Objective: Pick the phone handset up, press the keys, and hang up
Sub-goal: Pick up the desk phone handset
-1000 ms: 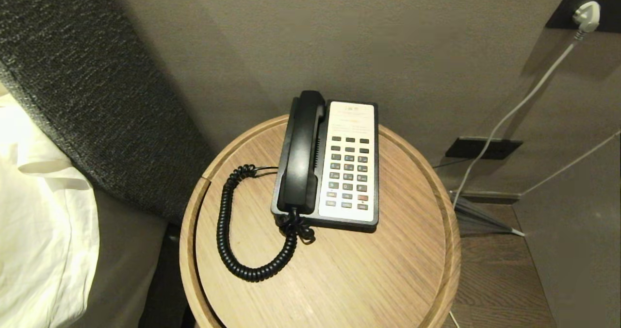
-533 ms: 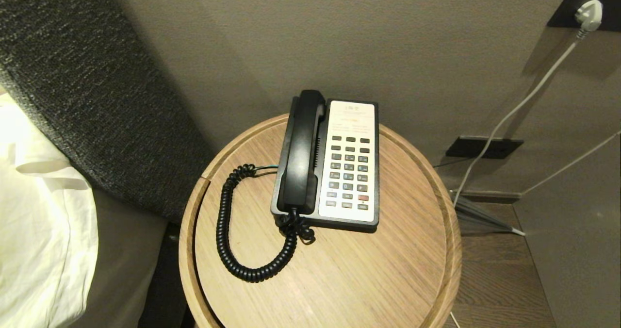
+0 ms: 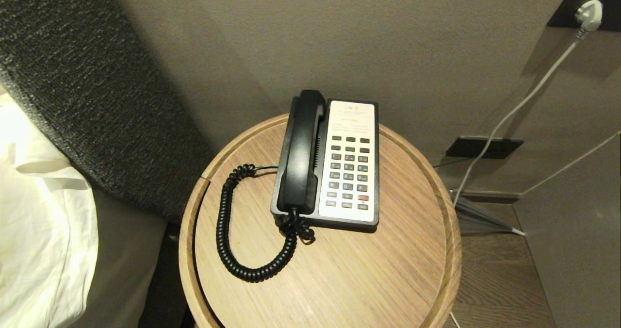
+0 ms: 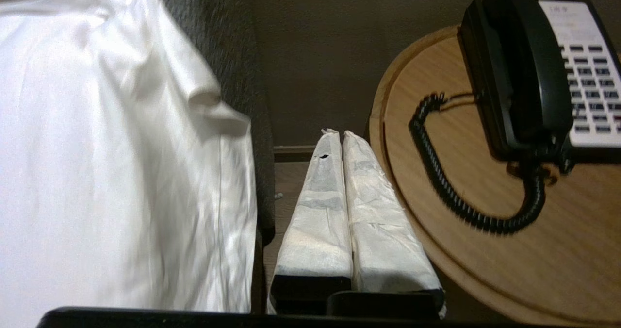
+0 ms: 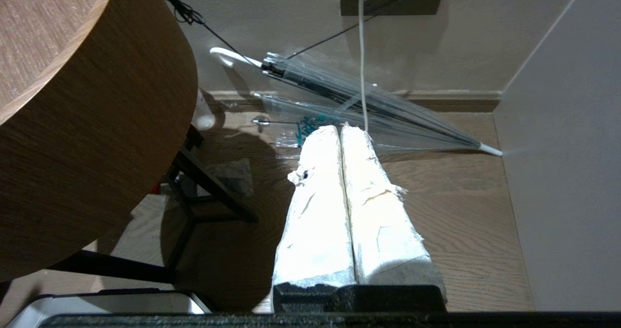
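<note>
Nothing moved on table; phone handset (image 3: 302, 152) on cradle, beyond left gripper (image 4: 341, 135), jaws closed, empty.

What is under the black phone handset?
The phone handset lies in the cradle on the left side of the phone base, which rests on the round wooden table. The cradle's surface beneath it is covered.

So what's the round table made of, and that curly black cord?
The round light-brown table looks like wood or wood veneer with a matte finish: straight grain lines run across its top. The black coiled cord looks like flexible plastic or rubber, slightly shiny, lying in tight springy loops.
</note>
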`<state>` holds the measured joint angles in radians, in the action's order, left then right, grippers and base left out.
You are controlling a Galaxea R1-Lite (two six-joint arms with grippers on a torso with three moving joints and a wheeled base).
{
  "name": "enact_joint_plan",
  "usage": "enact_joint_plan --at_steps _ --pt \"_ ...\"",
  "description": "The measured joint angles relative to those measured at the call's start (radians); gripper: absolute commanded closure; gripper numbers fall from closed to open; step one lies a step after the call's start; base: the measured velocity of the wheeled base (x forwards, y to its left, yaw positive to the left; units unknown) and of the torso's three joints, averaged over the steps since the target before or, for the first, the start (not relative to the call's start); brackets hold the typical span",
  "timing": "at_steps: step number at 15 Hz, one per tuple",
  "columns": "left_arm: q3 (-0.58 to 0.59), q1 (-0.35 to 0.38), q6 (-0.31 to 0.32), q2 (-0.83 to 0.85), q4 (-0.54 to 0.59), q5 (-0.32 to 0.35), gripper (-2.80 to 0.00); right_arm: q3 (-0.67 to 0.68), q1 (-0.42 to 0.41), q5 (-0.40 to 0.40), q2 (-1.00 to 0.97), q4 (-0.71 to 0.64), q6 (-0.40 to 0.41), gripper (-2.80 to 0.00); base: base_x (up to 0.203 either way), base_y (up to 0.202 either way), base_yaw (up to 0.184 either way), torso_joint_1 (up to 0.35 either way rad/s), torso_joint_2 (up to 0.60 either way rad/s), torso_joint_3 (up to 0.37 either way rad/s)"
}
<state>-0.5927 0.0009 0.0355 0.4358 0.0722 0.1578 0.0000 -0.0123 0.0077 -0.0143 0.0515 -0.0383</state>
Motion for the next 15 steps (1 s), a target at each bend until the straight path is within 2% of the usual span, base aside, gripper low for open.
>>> enact_joint_plan --at_steps 3,5,7,10,11,13,15 --pt "-0.396 -0.029 -0.002 0.371 0.169 0.043 0.0 0.0 0.0 0.0 0.0 0.0 0.0 0.0 0.0 0.0 0.0 0.0 0.0 0.0" --pt "-0.645 -0.101 -0.017 0.585 0.328 0.053 0.0 0.0 0.0 0.0 0.0 0.0 0.0 0.0 0.0 0.0 0.0 0.0 0.0 0.0" --pt "-0.844 -0.253 -0.058 0.767 0.484 0.026 0.0 0.0 0.0 0.0 0.0 0.0 0.0 0.0 0.0 0.0 0.0 0.0 0.0 0.0" --pt "-0.979 -0.495 -0.129 0.928 0.602 -0.109 0.0 0.0 0.0 0.0 0.0 0.0 0.0 0.0 0.0 0.0 0.0 0.0 0.0 0.0" --pt "-0.999 -0.568 -0.147 0.958 0.623 -0.164 -2.8 0.0 0.0 0.0 0.0 0.0 0.0 0.0 0.0 0.0 0.0 0.0 0.0 0.0" --pt "-1.039 -0.687 -0.162 1.001 0.689 -0.255 -2.8 0.0 0.0 0.0 0.0 0.0 0.0 0.0 0.0 0.0 0.0 0.0 0.0 0.0" --pt "-1.091 -0.771 -0.171 1.041 0.727 -0.315 -2.8 0.0 0.0 0.0 0.0 0.0 0.0 0.0 0.0 0.0 0.0 0.0 0.0 0.0"
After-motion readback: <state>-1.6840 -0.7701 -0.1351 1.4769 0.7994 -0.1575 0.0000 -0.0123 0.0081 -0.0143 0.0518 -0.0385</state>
